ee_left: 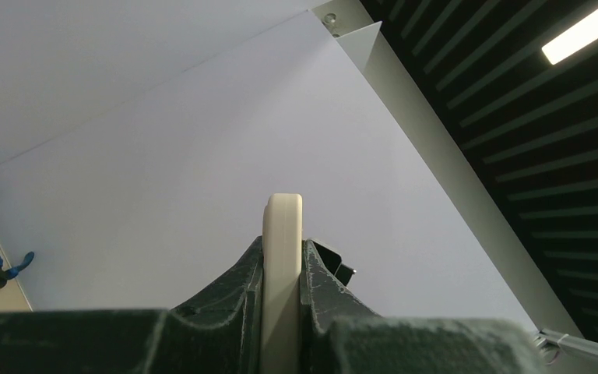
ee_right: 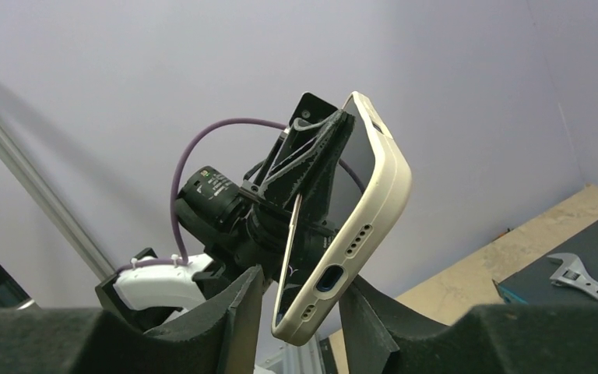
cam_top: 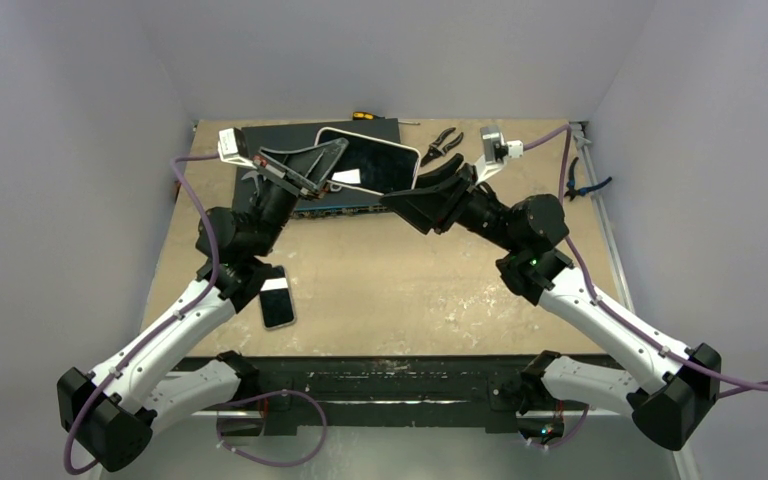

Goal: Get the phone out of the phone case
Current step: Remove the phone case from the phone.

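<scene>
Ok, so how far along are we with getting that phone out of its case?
Done: the phone in its case is up off the table, between both arms. In hand: the left gripper is clamped on the case's edge, and the right gripper has its fingers either side of the bottom end, though a firm squeeze isn't clear. Left: the phone looks seated in the case, so pulling them apart is not yet done.

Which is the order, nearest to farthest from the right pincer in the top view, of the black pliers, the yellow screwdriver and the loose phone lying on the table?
1. Black pliers, just behind the right pincer.
2. Yellow screwdriver, at the far edge, to the left.
3. Loose phone, near side, beside the left arm.
</scene>
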Available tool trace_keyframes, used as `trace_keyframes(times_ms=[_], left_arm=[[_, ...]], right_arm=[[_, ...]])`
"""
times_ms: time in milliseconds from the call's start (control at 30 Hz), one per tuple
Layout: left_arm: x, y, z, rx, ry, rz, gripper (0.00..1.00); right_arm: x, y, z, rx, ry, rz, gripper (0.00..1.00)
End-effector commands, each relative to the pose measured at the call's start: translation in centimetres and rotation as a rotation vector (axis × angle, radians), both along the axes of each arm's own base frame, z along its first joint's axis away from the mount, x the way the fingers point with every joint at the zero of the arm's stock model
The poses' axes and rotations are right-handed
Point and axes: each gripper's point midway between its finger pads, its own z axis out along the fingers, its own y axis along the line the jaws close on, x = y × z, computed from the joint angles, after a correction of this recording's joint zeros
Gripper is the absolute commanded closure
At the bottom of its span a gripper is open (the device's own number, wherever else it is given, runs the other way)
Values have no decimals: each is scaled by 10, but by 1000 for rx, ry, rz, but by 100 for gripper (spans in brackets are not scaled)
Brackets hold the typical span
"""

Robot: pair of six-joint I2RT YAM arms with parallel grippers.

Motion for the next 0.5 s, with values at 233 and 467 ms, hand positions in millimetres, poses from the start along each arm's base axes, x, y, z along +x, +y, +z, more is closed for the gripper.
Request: trace_keyframes(times_ms=[233,467], left_arm=[[-18,17,39,-97,-85,-1,100],[0,-13,16,38,29,-66,100]], right_arm=[[-12,-6,28,46,-91,12,75],[-12,-16,38,-26,-250,-99,94]])
